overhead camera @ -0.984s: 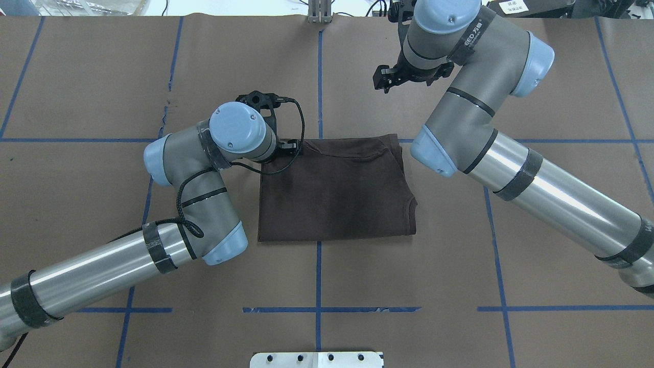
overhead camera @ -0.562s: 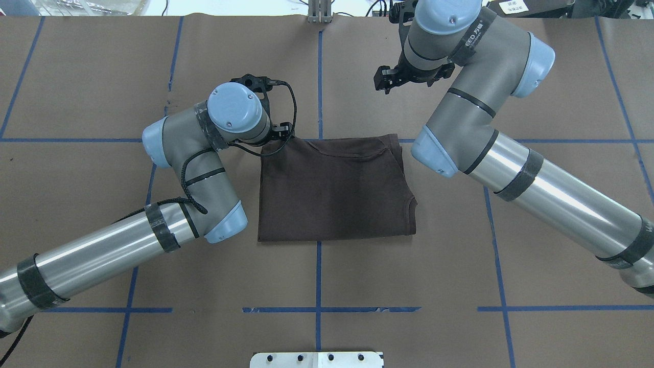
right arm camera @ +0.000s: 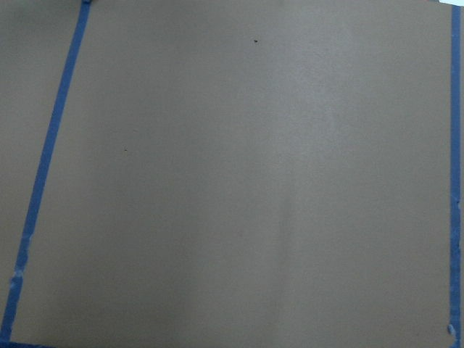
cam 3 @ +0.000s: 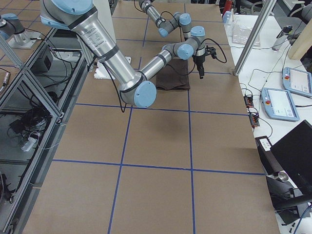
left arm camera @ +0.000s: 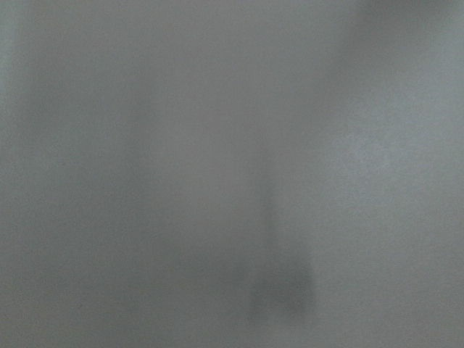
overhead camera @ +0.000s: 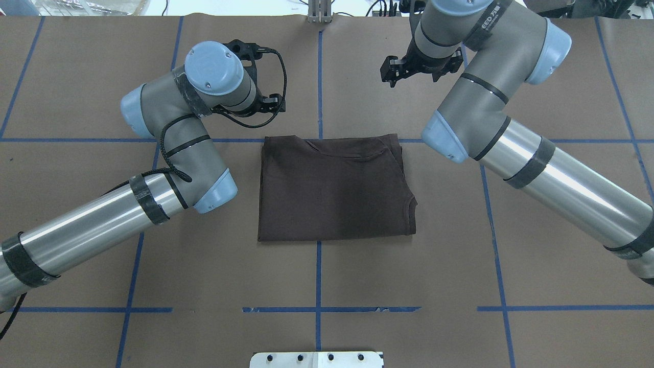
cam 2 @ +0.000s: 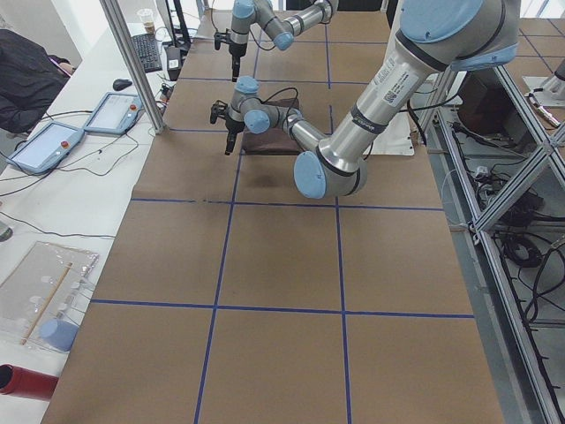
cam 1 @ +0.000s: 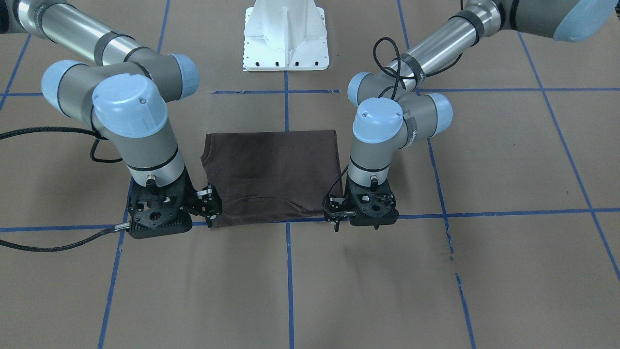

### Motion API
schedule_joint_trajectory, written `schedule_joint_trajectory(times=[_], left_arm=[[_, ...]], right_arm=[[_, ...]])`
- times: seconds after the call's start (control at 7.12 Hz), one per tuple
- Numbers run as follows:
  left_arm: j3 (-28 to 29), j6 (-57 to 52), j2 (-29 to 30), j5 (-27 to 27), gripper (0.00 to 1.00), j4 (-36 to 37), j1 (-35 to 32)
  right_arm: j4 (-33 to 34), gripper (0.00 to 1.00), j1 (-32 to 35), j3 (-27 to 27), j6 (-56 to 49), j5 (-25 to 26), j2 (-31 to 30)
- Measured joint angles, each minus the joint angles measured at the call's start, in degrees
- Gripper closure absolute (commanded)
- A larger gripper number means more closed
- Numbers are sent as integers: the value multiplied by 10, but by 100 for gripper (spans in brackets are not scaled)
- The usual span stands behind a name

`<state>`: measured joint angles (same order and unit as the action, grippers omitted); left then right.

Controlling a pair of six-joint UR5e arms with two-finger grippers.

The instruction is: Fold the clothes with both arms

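Dark brown T-shirt (overhead camera: 332, 194); tan table (overhead camera: 409, 286) crossed by blue lines (overhead camera: 318, 286).

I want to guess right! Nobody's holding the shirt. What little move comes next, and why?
Probably draw the left gripper and right gripper away from the T-shirt, back to the sides: both hang empty just beyond its collar edge, and the flat rectangle looks finished.

Overhead and front cameras face each other across the brown paper-covered table (overhead camera: 357, 276), sharing the dark brown folded T-shirt (overhead camera: 334, 189); wrist cameras close.
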<state>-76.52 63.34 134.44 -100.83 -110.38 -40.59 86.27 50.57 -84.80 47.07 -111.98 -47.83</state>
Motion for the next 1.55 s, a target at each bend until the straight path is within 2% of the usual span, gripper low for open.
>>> schedule_joint_trajectory(times=[0.28,0.42,0.84,1.12,1.26,1.41,1.55], left_arm=[[-121,-36,-63,-30,0,22,-9],[-188,-73,-96,-41,0,56,-21],[-343,-231,-221,-92,0,133,-101],[-388,-424,-335,-164,0,138,-220],[-391,-504,-385,-195,0,139,-276],[-385,-542,-432,-231,0,140,-316],[-367,-551,-464,-257,0,140,-336]], right_arm=[[4,0,50,-25,-57,-40,-43],[5,0,81,-48,-107,-61,-79],[6,0,196,-100,-298,-132,-208],[19,0,286,-118,-409,-162,-290],[53,0,318,-127,-433,-167,-323],[82,0,337,-134,-447,-162,-375],[65,0,349,-136,-452,-158,-436]])
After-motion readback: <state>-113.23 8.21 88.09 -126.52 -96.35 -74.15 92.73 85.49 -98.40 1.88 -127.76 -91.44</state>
